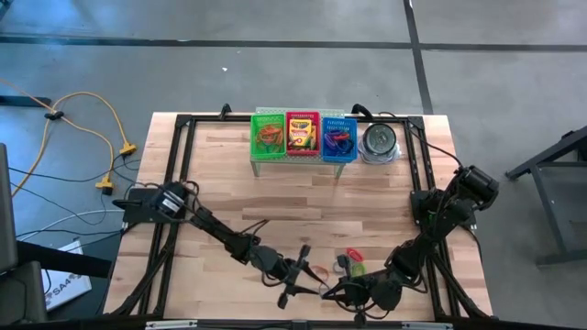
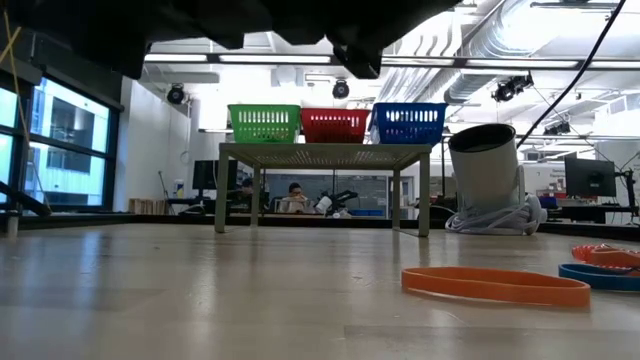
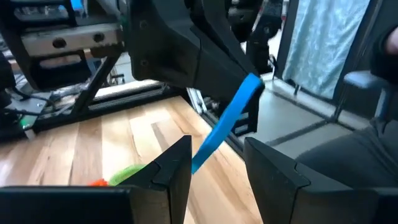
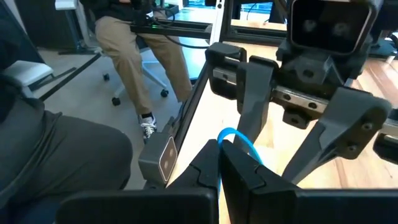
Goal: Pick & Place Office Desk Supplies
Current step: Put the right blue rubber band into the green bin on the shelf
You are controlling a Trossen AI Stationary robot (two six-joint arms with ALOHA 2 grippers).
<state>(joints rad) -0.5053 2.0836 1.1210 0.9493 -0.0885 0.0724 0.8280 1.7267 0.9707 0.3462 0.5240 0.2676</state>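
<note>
A blue rubber band (image 3: 227, 121) runs from my right gripper (image 4: 219, 146), which is shut on it, down into the gap of my left gripper (image 3: 217, 149). The left gripper is open and faces the right one near the table's front edge (image 1: 310, 275). More rubber bands (image 1: 351, 264) lie loose on the wood beside the grippers; in the low view they show as an orange band (image 2: 495, 285) and a blue band (image 2: 600, 272). A crayon box (image 1: 301, 135) lies in the red basket at the back. My right gripper pinches the blue band between its two shut fingers, and a short loop of the band (image 4: 235, 138) stands out past the fingertips. The band is lifted clear of the table. My left gripper has the band's lower end (image 3: 198, 160) at the inner face of one finger; whether they touch I cannot tell.
A green basket (image 1: 269, 136), a red basket (image 1: 301, 117) and a blue basket (image 1: 339, 137) stand in a row on a small rack (image 2: 325, 152) at the far edge, with a round metal tin (image 1: 379, 142) to their right. A seated person (image 4: 134, 43) is beyond the table's near edge.
</note>
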